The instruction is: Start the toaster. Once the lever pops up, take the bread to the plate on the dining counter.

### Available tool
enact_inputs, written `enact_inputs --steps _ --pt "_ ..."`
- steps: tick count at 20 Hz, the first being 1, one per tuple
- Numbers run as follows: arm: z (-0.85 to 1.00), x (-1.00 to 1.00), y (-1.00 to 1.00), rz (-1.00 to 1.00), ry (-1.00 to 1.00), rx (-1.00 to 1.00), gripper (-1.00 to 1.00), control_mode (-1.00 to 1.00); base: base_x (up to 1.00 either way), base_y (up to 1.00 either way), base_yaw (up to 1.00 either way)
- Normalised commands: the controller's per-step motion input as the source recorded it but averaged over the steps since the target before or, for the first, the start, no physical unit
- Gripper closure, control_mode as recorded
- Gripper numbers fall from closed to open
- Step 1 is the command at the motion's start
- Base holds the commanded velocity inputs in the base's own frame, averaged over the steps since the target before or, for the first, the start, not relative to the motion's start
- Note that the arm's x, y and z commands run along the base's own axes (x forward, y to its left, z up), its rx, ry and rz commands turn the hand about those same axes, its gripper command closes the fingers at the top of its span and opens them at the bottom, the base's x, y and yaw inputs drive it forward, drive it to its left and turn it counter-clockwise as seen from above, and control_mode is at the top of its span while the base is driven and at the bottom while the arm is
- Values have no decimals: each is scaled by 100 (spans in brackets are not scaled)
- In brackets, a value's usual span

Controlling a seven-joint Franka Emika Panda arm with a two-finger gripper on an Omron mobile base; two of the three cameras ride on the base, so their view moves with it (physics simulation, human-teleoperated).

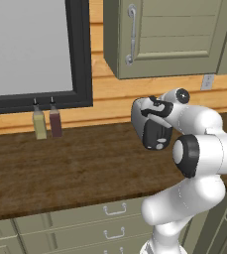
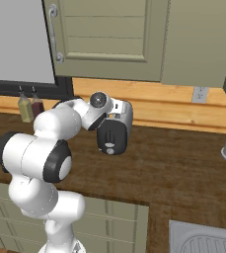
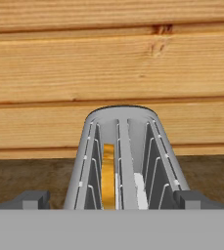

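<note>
The toaster [image 3: 125, 161] stood on the wooden table [image 1: 70, 168] against the plank wall, seen end-on in the hand view with its two slots running away from the camera. The bread [image 3: 108, 176] sat on edge in the left slot, a golden slice well down between the wire guides; a paler strip showed in the right slot, and I could not tell what it was. The gripper [image 3: 111, 201] hung just above the near end of the toaster, its jaws spread wide apart with nothing between them, a dark fingertip at each side of the toaster's body. The lever was already down at the foot of its slot, so toasting had begun; judging by the slice still seated low and the empty jaws, the task looked to be past the lever press, with the lift and the carry to the plate left.

Two sauce bottles [image 1: 46, 123] stood at about ten o'clock from the arm, well apart from it. A wall cabinet [image 2: 109, 39] hung overhead at twelve o'clock, and could crowd a straight upward lift. A sink [image 2: 203, 239] lay at five o'clock.
</note>
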Motion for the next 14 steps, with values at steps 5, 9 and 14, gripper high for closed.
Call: enact_inputs --steps 5,9,14 --pt "0 0 0 0 0 0 -100 -100 0 0 0" --pt "0 0 0 0 0 0 -100 -100 0 0 0" --pt "0 0 0 0 0 0 -100 -100 0 0 0"
